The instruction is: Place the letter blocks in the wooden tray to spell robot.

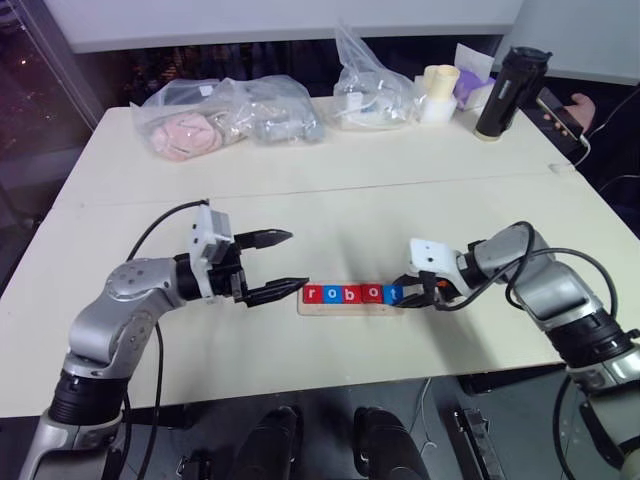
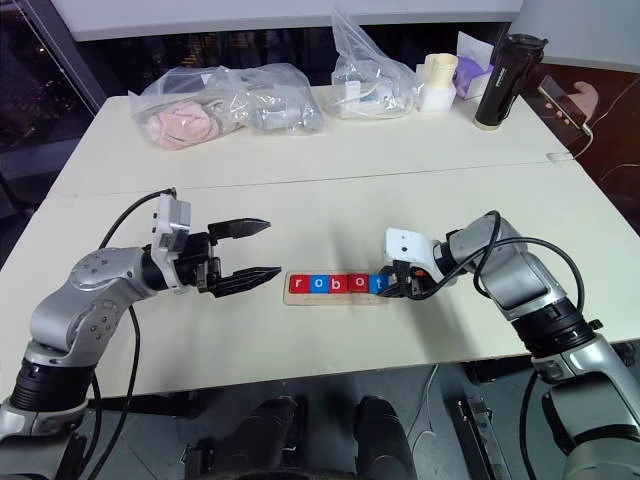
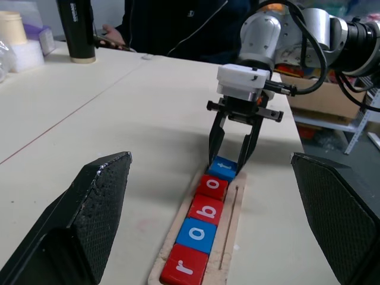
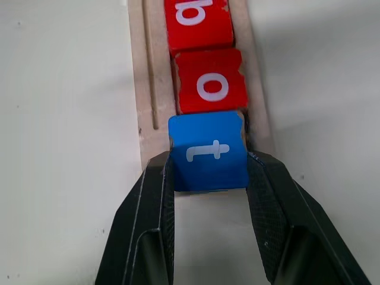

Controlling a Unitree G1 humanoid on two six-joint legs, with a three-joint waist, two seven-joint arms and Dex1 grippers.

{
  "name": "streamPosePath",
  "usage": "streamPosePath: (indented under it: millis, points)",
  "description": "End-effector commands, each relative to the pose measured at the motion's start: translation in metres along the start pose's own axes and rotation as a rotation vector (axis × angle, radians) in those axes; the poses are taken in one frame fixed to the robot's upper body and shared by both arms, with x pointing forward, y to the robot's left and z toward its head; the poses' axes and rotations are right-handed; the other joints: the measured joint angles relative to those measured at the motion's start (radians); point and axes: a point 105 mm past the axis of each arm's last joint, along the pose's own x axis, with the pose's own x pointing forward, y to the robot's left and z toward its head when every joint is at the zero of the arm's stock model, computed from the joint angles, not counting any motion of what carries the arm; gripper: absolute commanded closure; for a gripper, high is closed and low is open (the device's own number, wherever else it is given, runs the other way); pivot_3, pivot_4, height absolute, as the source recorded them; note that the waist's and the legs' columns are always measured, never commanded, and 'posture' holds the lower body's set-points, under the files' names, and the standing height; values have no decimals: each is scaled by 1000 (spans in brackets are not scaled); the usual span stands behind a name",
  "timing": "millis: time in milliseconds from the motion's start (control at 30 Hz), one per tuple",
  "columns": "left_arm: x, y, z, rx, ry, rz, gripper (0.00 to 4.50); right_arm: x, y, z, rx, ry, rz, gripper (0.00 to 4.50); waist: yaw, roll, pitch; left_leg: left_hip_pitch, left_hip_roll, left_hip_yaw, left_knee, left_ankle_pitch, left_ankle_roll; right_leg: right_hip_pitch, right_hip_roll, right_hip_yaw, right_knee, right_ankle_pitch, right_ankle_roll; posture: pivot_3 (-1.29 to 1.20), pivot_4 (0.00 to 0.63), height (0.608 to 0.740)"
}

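At the centre of the table (image 1: 330,190), we find the wooden tray (image 1: 345,308) lying crosswise, with the five letter blocks (image 1: 353,293) seated in it in a single row that reads r, o, b, o, t from the robot's left to its right. The red r block (image 1: 313,294) sits at the 9 o'clock end of the tray, and the blue t block (image 4: 208,150) sits at the 3 o'clock end, touching the red o block (image 4: 211,81) beside it. We see the right gripper (image 4: 209,172) angled down from 3 o'clock, its two black fingers pressed against opposite sides of the t block. The left gripper (image 1: 278,265) hovers at 9 o'clock of the tray, just beside the r block, its fingers spread fully apart and holding nothing. At 12 o'clock, near the far table edge, we note plastic bags (image 1: 230,115) and a black bottle (image 1: 508,92).
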Motion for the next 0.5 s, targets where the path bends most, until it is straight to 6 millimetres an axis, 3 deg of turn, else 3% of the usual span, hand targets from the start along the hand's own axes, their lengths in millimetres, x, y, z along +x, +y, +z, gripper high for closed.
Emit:
streamPosePath:
  millis: [33,500]
  points:
    - [-3,-3,10,31,-22,2,0,-3,-5,14,-58,-11,-16,3382,0,0,0,0,0,0,0,0,0,0,0,0,0,0,0,0,150,740]
    - [-4,-3,10,26,-22,15,0,3,-5,11,-58,-4,-8,3382,0,0,0,0,0,0,0,0,0,0,0,0,0,0,0,0,150,740]
